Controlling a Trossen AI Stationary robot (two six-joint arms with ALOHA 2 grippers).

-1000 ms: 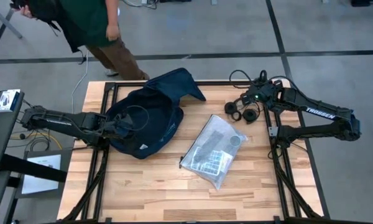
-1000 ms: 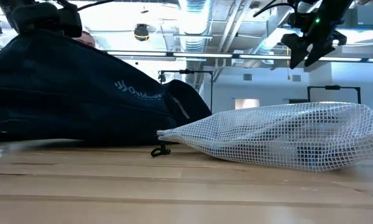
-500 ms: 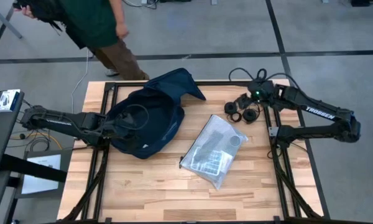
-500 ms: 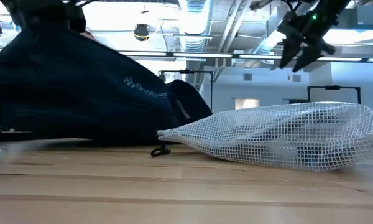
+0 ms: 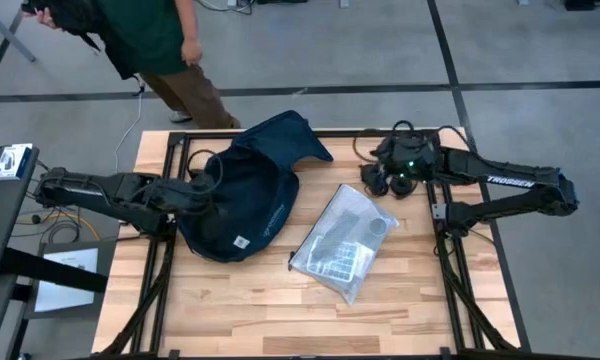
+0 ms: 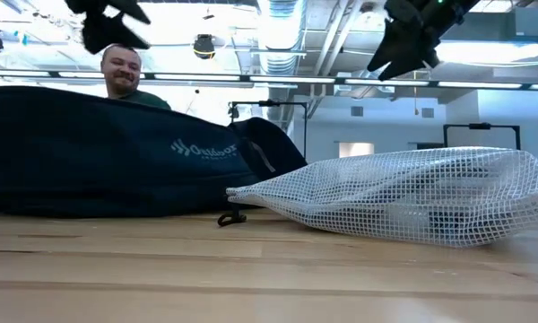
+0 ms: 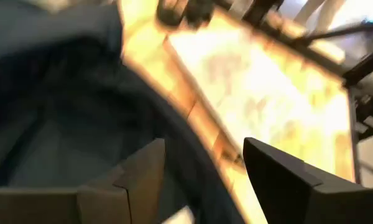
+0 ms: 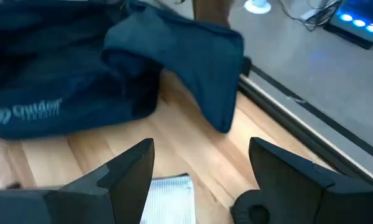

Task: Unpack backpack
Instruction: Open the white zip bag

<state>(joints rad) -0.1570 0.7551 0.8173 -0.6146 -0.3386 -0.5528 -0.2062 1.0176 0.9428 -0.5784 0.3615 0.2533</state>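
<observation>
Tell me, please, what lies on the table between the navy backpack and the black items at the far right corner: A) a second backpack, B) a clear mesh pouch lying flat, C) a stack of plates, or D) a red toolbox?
B: the clear mesh pouch lies flat on the wooden table, right of the backpack and nearer than the black items.

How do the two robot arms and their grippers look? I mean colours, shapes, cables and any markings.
Both arms are dark, nearly black, built of slim jointed links. The right arm carries white TROSSEN lettering on its forearm link, a small green light glows near its wrist, and thin black cables loop there. The left arm shows no readable marking. The right gripper and the left gripper each have two flat, angular dark fingers.
</observation>
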